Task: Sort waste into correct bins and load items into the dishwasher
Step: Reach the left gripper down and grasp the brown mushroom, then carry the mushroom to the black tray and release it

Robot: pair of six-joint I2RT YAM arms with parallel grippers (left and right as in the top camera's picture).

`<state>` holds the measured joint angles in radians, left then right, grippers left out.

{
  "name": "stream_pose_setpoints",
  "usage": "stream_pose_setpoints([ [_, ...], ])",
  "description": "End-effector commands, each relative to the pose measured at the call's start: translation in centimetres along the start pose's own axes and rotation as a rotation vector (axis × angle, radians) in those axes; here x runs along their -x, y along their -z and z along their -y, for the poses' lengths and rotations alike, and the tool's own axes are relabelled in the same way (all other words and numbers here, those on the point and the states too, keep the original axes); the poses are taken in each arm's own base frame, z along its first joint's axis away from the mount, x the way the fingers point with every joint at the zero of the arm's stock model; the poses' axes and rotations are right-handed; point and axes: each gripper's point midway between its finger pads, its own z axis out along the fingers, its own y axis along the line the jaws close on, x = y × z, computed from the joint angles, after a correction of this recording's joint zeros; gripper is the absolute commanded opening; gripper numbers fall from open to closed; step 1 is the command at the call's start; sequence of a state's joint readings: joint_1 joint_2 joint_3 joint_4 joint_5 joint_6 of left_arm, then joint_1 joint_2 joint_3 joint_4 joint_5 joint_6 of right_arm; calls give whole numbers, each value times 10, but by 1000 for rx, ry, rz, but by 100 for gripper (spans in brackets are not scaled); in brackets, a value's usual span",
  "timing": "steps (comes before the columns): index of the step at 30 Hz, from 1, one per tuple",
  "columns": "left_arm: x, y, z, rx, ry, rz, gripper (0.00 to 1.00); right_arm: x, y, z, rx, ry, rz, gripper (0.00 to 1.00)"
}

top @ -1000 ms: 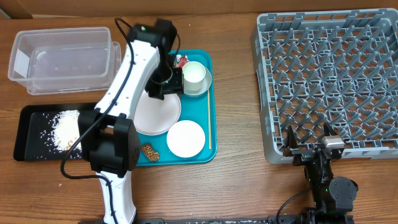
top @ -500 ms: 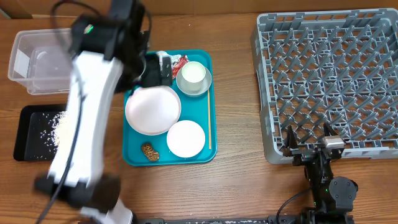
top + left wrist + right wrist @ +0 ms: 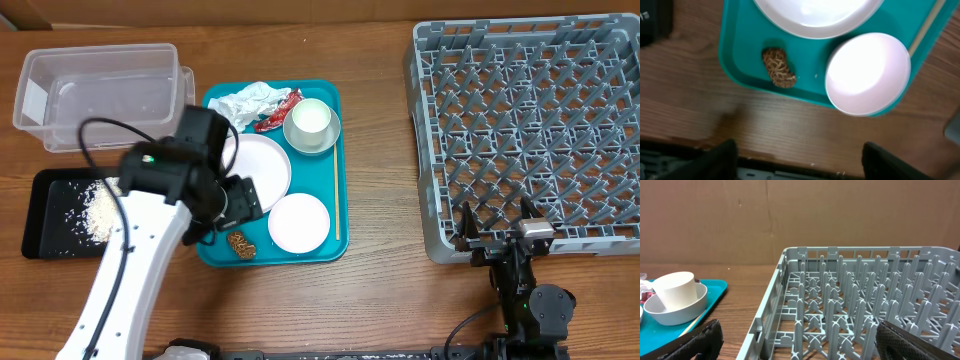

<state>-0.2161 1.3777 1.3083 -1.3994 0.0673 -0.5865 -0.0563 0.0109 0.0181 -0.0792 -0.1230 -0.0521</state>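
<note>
The left fingers (image 3: 797, 161) are spread wide with nothing between them, hanging over the near left corner of the teal tray (image 3: 740, 50). The closest piece of waste is the brown food bit (image 3: 778, 67), lying flat on the tray floor just left of the small plate (image 3: 867, 72) and near the rim of the large plate (image 3: 817, 15). It looks light, lumpy and probably crumbly, so a gentle pinch across its narrow width from above should suit it.

At the far end of the tray the crumpled napkin (image 3: 245, 100) is soft and will squash, so any raised fold will do. The red wrapper (image 3: 278, 110) touching it looks slick and crinkly. The plates, and the cup (image 3: 311, 117) standing in the bowl (image 3: 314, 134), are stiff, glossy and breakable, and are best taken by the rim. The thin wooden stick (image 3: 336, 200) lies flat along the tray's right edge and will be hard to get under.

Rice (image 3: 100, 205) lies in the black tray (image 3: 45, 235) on the left, near side of the clear tub (image 3: 100, 95).

The right fingers (image 3: 805, 341) are equally wide and empty, well above the worktop (image 3: 380, 290) at the near edge of the dish rack (image 3: 865, 305).

No brand or writing is legible. The wrapper's print is too small, and a white patch (image 3: 35, 100) on the tub shows no text.
</note>
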Motion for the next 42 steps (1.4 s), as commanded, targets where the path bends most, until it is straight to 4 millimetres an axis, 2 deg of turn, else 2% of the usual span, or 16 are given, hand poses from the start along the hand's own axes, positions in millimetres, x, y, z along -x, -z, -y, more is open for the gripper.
stream_pose_setpoints([
  [1,-9,-37,-12,53,95,-27,77,-2,0,-1,2,-2,3,100],
  [8,-13,-78,-24,81,144,-21,79,-2,0,-1,2,-2,3,100],
  [10,-11,-91,-28,89,161,1,82,-2,0,-1,2,-2,3,100],
  [15,-8,-112,-29,70,186,36,83,-2,0,-1,2,-2,3,100],
  [22,0,-132,-32,60,200,102,78,-2,0,-1,2,-2,3,100],
  [27,-1,-140,-33,61,201,100,73,-2,0,-1,2,-2,3,100],
  [34,-9,-161,-39,100,201,47,71,-2,0,-1,2,-2,3,100],
  [38,-4,-172,-37,101,199,46,68,-2,0,-1,2,-2,3,100],
  [42,4,-173,-32,79,199,72,66,-2,0,-1,2,-2,3,100],
])
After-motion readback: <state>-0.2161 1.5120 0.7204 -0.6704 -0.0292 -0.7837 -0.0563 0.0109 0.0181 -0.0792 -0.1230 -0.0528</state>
